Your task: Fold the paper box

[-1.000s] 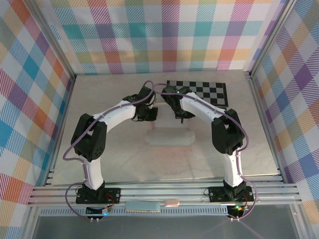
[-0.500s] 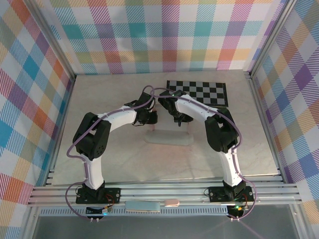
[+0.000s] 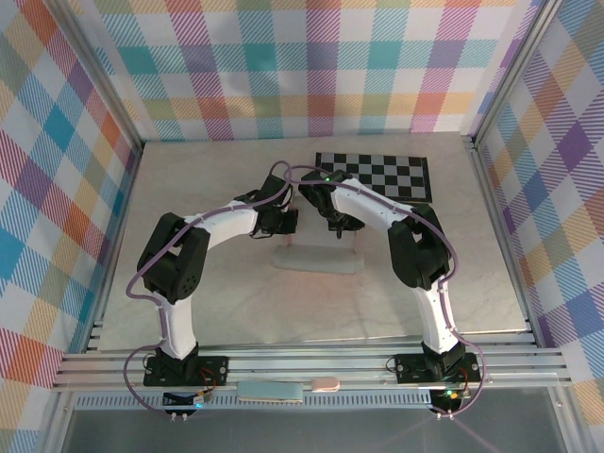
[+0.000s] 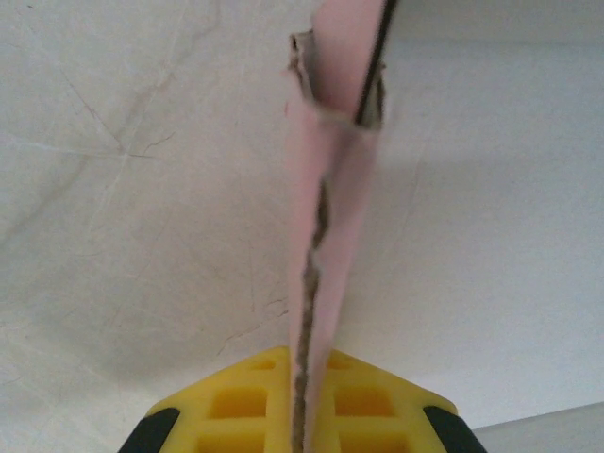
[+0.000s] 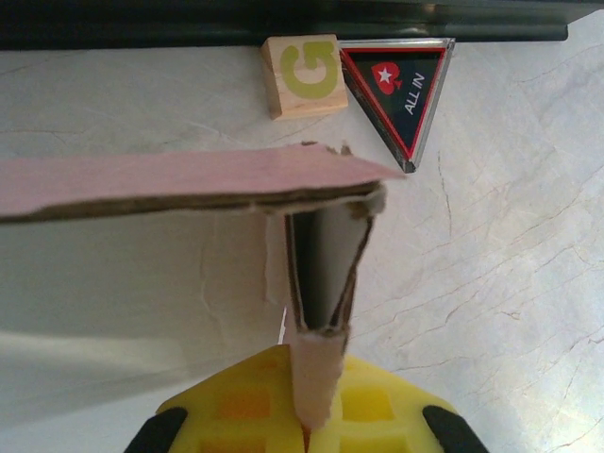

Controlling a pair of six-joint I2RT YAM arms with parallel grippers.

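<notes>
The paper box (image 3: 316,257) lies pale on the table's middle, its far wall standing up between both arms. My left gripper (image 3: 283,223) stands at that wall's left end and my right gripper (image 3: 338,225) at its right end. In the left wrist view the pink cardboard wall (image 4: 326,236) runs edge-on into my left gripper (image 4: 302,420), which is shut on it between yellow pads (image 4: 236,406). In the right wrist view my right gripper (image 5: 316,415) is shut on a folded pink corner flap (image 5: 319,377), below the long pink wall (image 5: 189,184).
The black-and-grey chequered board (image 3: 377,175) lies just behind the right gripper. A wooden block with a green G (image 5: 302,74) and a black triangular "ALL IN" piece (image 5: 396,85) sit by the board's near edge. Plaid walls enclose the table.
Both arms shifted a little over the first half second, the right elbow swinging inward and the box sliding slightly left. Since then nothing has visibly moved.
</notes>
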